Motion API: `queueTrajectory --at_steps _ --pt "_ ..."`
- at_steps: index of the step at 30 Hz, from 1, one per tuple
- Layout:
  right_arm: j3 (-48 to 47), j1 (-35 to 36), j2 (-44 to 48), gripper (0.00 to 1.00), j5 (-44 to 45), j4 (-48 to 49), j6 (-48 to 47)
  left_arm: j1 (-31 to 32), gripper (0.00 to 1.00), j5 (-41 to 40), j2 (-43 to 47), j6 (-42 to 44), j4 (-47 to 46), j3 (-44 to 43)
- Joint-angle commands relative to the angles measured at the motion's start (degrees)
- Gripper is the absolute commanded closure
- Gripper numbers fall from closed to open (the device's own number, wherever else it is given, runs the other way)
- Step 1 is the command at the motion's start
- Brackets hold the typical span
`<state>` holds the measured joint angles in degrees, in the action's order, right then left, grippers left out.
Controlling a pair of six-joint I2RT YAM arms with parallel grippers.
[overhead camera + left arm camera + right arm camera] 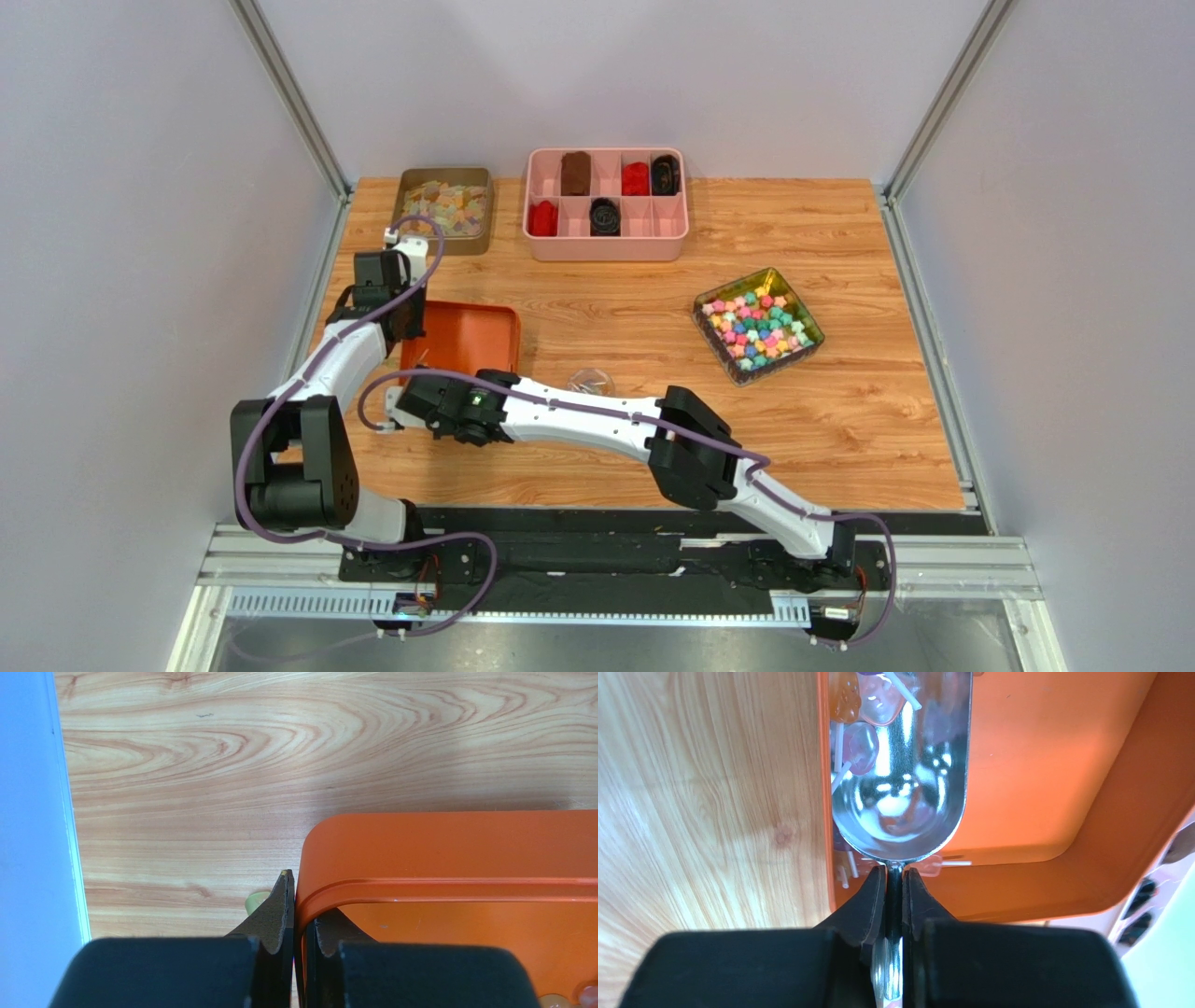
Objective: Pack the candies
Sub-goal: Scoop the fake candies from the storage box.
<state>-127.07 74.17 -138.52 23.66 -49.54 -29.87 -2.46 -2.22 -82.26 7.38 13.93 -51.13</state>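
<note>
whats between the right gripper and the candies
A metal scoop: the right gripper clamps its handle, its bowl reaching the candies in the orange tray. Shows in the right wrist view.

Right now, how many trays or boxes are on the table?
4: orange tray near left; brown tray far left; pink box far centre; green tray at right. The arms could hide a smaller one.

Your two arms (326, 367) wear white shells between black joints, trailed by grey-purple cables (239, 476), ending in black, tan-padded fingers (275, 913).
</note>
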Motion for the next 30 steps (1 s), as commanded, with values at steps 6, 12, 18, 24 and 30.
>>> queueTrajectory --at_steps 6,12,18,24,30 --pt "-0.64 0.19 -0.79 1.0 -0.01 9.2 11.67 0.26 1.0 3.62 0.7 -3.86 -2.07 -2.22" --pt "2.17 -0.87 1.58 1.0 -0.98 10.08 13.17 0.26 1.0 4.15 0.7 -3.86 -2.07 -2.3" --pt "5.6 -2.71 4.48 1.0 -7.9 10.52 12.38 0.09 1.0 4.68 0.43 -3.77 -1.89 -2.3" --pt "8.93 -5.87 8.08 1.0 -17.67 8.85 9.83 0.0 1.0 5.38 0.17 -3.69 -1.72 -2.39" --pt "10.52 -8.42 10.63 1.0 -22.69 7.97 8.51 -0.09 1.0 6.17 -0.27 -3.51 -1.45 -2.65"
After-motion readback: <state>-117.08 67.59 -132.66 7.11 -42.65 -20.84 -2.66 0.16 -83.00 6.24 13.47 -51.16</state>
